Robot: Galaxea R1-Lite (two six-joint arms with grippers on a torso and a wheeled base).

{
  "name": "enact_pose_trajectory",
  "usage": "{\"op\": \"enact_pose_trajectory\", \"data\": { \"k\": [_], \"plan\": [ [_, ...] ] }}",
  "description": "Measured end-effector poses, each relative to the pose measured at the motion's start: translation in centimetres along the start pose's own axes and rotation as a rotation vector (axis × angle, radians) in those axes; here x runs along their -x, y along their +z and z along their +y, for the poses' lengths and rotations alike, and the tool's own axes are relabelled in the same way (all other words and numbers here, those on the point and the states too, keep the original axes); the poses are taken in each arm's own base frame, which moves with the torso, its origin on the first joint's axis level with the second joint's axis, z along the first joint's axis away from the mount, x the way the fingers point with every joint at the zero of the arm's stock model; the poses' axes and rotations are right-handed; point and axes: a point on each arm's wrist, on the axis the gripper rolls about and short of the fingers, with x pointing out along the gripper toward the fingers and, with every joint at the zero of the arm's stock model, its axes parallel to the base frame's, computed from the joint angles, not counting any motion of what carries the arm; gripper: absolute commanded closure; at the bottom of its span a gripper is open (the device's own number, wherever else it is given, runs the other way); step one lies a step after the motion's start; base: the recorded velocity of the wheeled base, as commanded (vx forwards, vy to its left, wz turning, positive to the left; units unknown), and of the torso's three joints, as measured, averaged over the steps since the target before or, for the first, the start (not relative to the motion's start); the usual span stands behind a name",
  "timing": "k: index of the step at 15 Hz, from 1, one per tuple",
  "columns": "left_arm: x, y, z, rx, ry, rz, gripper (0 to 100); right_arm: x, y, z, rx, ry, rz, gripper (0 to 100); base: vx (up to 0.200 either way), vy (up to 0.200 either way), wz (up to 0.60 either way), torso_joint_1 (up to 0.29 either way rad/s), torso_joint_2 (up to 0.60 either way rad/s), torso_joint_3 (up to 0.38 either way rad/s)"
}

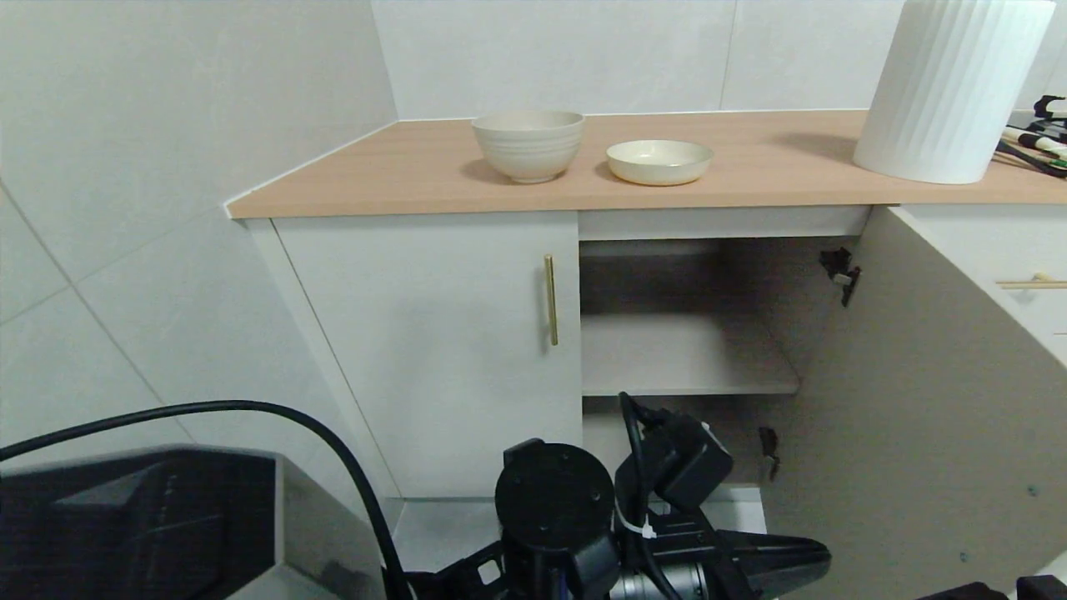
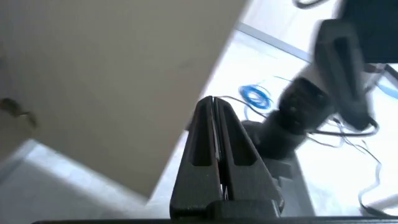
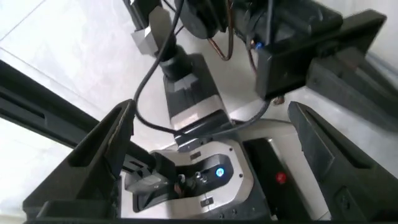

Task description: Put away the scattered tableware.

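Tableware count: two items, both on the counter (image 1: 375, 179) directly above the cabinet (image 1: 417, 350).

1. One deep bowl (image 1: 528, 146) stands upright above the cabinet's shut door (image 1: 433, 333).
2. One shallow dish (image 1: 658, 161) sits above the cabinet's open side, near the bowl but not touching it.

One ribbed white container (image 1: 950, 87) stands on the counter past the cabinet's open side. A cluster of utensils (image 1: 1038, 142) lies just beyond it.

Cabinet: two doors. The shut door carries one brass handle (image 1: 550, 300). The open door (image 1: 917, 400) is swung wide, exposing one shelf (image 1: 679, 354).

Left tool (image 2: 214, 143): fingers pressed together, gripping nothing, low beside a pale cabinet panel, above the floor (image 2: 62, 174).

Right tool (image 3: 211, 121): fingers spread apart, gripping nothing.
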Motion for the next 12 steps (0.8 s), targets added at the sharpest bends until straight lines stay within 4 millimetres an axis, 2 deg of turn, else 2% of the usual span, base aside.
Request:
{"op": "enact_pose_trajectory", "data": {
  "k": [3, 6, 9, 12],
  "plan": [
    [1.5, 0.9, 2.5, 0.004, 0.088, -0.021, 100, 0.3, 0.7, -0.2, 0.006, -0.089, -0.049, 0, 0.0, 0.0, 0.0, 0.0, 0.0, 0.0],
    [4.3, 2.2, 4.2, 0.022, 0.197, 0.024, 100, -0.3, 1.4, -1.3, -0.011, -0.305, -0.089, 0, 0.0, 0.0, 0.0, 0.0, 0.0, 0.0],
    [8.4, 4.0, 4.9, 0.035, 0.327, 0.094, 100, -1.2, 2.1, -2.2, -0.021, -0.447, -0.101, 0, 0.0, 0.0, 0.0, 0.0, 0.0, 0.0],
    [13.9, 6.7, 4.0, 0.054, 0.466, 0.106, 100, -1.6, 3.4, -2.4, -0.005, -0.508, -0.135, 0, 0.0, 0.0, 0.0, 0.0, 0.0, 0.0]
  ]
}}
